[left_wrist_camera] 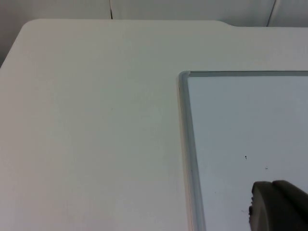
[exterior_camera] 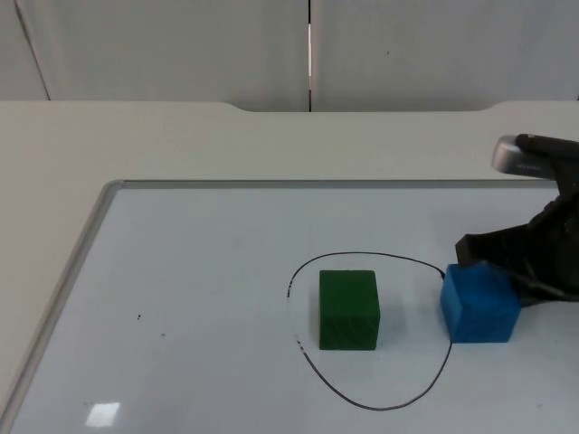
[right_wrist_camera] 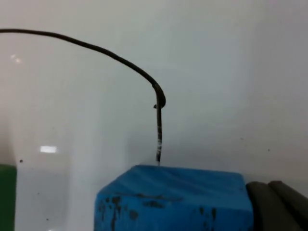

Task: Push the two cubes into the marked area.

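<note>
The right gripper (exterior_camera: pixel 529 271), fingers closed, is pressing against the blue wooden cube (exterior_camera: pixel 480 303), reaching in low. That cube is sitting on the drawn black loop (exterior_camera: pixel 389 404); an off-centre push could spin it. The green wooden cube (exterior_camera: pixel 348 309) is resting inside the loop. The left arm is waiting.

The right hand (exterior_camera: pixel 507 271) is cut off at the frame edge, its fingers closed.
</note>
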`<state>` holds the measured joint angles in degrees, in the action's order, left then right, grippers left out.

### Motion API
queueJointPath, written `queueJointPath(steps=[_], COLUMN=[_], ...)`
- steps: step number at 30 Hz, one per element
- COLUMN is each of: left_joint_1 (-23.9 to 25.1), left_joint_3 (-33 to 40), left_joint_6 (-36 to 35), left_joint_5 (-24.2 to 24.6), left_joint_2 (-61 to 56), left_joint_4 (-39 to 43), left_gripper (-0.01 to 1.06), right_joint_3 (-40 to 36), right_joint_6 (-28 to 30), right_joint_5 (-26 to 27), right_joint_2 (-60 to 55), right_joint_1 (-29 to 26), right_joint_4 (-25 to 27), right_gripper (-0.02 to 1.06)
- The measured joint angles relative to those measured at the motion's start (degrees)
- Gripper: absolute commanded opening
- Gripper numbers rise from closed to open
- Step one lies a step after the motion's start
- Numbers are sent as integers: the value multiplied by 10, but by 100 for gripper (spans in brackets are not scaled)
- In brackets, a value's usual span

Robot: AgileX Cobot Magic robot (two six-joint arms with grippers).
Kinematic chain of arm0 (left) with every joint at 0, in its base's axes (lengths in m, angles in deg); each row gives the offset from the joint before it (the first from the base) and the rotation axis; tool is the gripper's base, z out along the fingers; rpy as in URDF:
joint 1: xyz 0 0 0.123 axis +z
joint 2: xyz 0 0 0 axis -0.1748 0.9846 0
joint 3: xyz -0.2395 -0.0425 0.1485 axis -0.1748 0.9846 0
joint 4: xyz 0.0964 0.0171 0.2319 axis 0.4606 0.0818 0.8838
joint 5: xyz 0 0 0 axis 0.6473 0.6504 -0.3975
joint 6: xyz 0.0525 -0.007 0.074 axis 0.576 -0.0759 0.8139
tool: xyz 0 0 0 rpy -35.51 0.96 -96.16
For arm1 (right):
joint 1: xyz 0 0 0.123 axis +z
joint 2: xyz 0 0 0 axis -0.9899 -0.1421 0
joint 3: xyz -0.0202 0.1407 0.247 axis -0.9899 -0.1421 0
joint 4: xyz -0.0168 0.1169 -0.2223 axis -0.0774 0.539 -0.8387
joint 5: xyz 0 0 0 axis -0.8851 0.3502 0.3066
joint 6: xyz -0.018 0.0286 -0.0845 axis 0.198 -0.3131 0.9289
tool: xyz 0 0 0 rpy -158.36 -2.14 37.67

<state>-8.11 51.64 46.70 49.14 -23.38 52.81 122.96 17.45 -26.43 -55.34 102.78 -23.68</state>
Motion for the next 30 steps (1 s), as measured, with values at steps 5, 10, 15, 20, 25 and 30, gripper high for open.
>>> queueJointPath(steps=[5, 10, 15, 20, 25, 30], left_joint_1=[0, 0, 0, 0, 0, 0], left_joint_3=[0, 0, 0, 0, 0, 0], left_joint_6=[0, 0, 0, 0, 0, 0], left_joint_5=[0, 0, 0, 0, 0, 0], left_joint_2=[0, 0, 0, 0, 0, 0], left_joint_4=[0, 0, 0, 0, 0, 0], left_gripper=[0, 0, 0, 0, 0, 0], right_joint_3=[0, 0, 0, 0, 0, 0], right_joint_6=[0, 0, 0, 0, 0, 0], right_joint_5=[2, 11, 14, 13, 12, 19], right_joint_2=[0, 0, 0, 0, 0, 0], right_joint_1=[4, 28, 40, 40, 41, 60], right_joint_4=[15, 19, 19, 19, 30, 39], right_gripper=[0, 0, 0, 0, 0, 0])
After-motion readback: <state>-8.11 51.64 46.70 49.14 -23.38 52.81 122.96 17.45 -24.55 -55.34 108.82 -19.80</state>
